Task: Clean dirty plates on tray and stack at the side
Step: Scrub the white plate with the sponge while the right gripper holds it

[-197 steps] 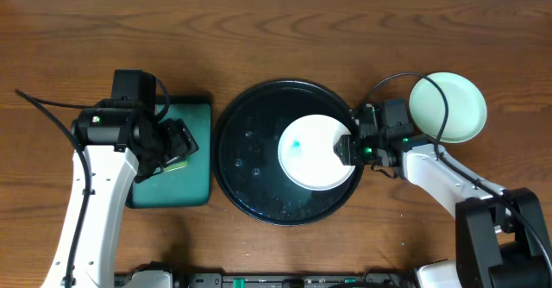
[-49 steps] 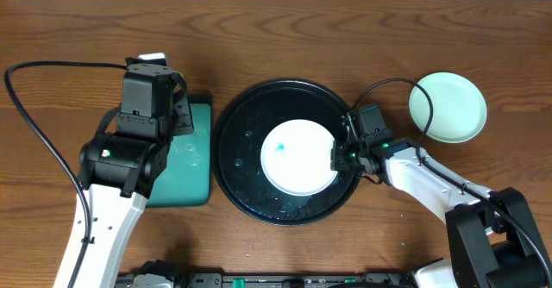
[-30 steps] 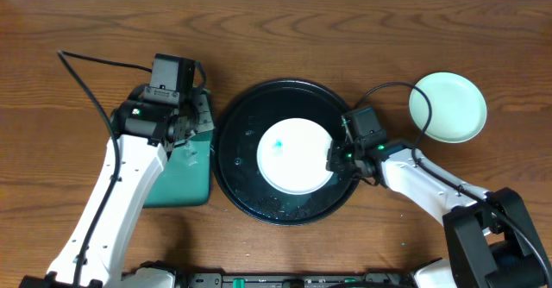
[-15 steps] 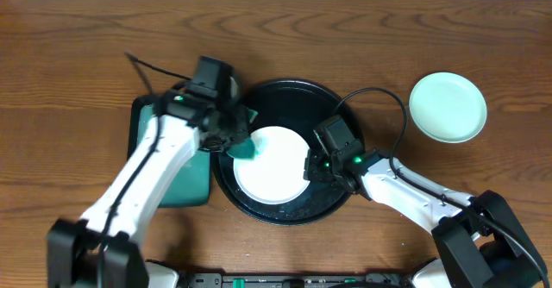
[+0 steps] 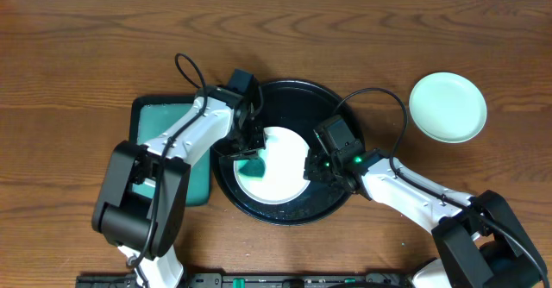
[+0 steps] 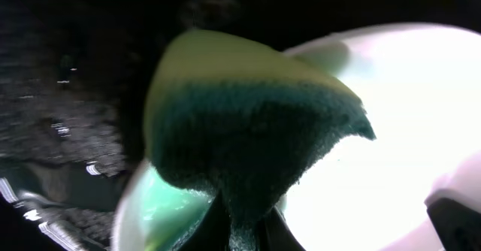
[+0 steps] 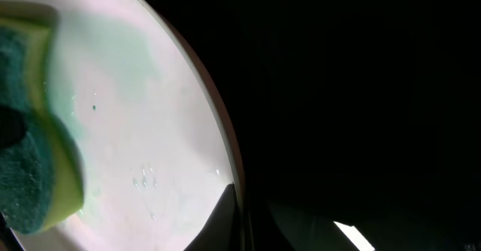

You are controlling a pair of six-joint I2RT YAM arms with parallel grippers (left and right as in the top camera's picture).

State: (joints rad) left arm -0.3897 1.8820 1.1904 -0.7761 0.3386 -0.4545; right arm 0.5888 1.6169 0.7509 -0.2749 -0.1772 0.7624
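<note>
Two plates are showing: one white plate (image 5: 278,163) and one pale mint plate (image 5: 447,107). There are two trays, two arms and one sponge. The white plate is lying inside the round black tray (image 5: 289,98), toward its front. The mint plate is sitting on the wooden table (image 5: 86,46), well apart from the tray, off to the right; whether another plate is lying under it cannot be told.

The left gripper (image 5: 247,150) is clamping tight on the sponge (image 6: 248,123) and pressing it onto the left part of the white plate. The right gripper (image 5: 312,165) is pinching the plate's right rim, its jaws closed on the edge, as the right wrist view is showing at the bottom of the frame.

A smaller rectangular teal tray (image 5: 151,120) is lying just beside the black tray on the left, and the left arm is crossing over it and hiding much of it. Black cables are looping above both arms. From overhead, the left gripper and sponge are covering the plate's left edge, and the right gripper is covering its right edge.

The sponge is showing a yellow-green top and a dark green scouring face. The white plate is looking bright and mostly clean, with a pale green wet film spreading beside the sponge (image 7: 113,63). The mint plate is looking plain and unmarked.
</note>
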